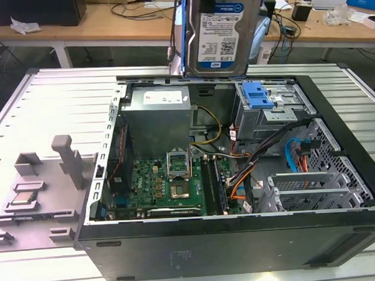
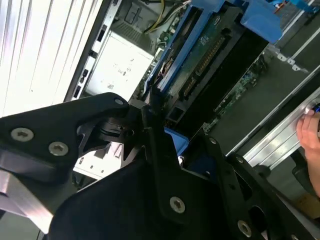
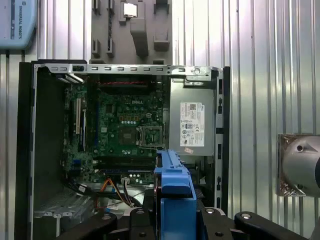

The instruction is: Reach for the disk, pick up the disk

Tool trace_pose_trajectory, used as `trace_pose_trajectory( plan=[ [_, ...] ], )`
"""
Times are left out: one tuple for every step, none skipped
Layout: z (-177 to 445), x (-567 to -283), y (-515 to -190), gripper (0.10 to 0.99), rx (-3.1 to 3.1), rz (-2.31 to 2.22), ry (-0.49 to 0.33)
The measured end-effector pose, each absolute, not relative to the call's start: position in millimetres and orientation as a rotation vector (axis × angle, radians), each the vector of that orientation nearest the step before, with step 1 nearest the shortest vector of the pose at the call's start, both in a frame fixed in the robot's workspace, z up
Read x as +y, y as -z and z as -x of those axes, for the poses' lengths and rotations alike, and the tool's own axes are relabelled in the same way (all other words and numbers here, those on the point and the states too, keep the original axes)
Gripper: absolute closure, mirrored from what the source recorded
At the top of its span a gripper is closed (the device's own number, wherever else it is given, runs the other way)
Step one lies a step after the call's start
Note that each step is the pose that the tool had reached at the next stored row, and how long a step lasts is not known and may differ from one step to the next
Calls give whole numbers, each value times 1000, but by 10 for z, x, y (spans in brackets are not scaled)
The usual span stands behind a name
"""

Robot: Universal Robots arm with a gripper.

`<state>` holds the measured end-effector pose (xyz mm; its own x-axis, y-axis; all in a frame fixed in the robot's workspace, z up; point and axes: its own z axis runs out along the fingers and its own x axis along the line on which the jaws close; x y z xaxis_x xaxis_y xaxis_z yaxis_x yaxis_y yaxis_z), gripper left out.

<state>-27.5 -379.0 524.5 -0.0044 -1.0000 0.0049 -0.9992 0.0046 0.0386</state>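
Starting at the exterior view's left: a grey fixture tray is lying on the slatted table, carrying a small square chip. Moving across, the open computer case is lying on its side, with the power supply sitting against the far wall and the green motherboard lying nearer the camera. Around mid-frame, the disk is hanging clear above the case's far edge, standing upright with its label facing the camera and its blue bracket running down the side. Toward the exterior view's right, the blue latch is sitting atop the drive cage, lower than the disk. In the first wrist view, my claw is clamping the disk by that bracket, black fingers pressing in from either side of the blue plastic. In the second wrist view, the disk's circuit board is showing, and a person's hand is resting beside a silver rail.
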Motion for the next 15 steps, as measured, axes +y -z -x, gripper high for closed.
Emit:
trace_pose_trajectory(
  plan=[
    [176,-3790,-5244,722,-2205,-2194,37],
    [130,-3790,-5244,722,-2205,-2195,37],
    [103,-3790,-5244,722,-2205,-2194,37],
    [76,-3790,-5244,722,-2205,-2194,37],
    [43,-3789,-5244,722,-2205,-2194,37],
    [15,-3789,-5244,722,-2205,-2195,37],
    [-27,-3789,-5244,722,-2205,-2194,37],
    [-57,-3789,-5244,722,-2205,-2194,37],
    [-82,-3789,-5244,722,-2205,-2195,37],
    [-100,-3789,-5244,722,-2205,-2194,37],
    [-112,-3789,-5244,722,-2205,-2194,37],
    [-128,-3789,-5244,722,-2205,-2194,37],
    [-149,-3789,-5244,722,-2205,-2194,37],
    [-149,-3789,-5244,722,-2205,-2194,37],
    [-149,-3789,-5244,722,-2205,-2194,37]
  ],
)
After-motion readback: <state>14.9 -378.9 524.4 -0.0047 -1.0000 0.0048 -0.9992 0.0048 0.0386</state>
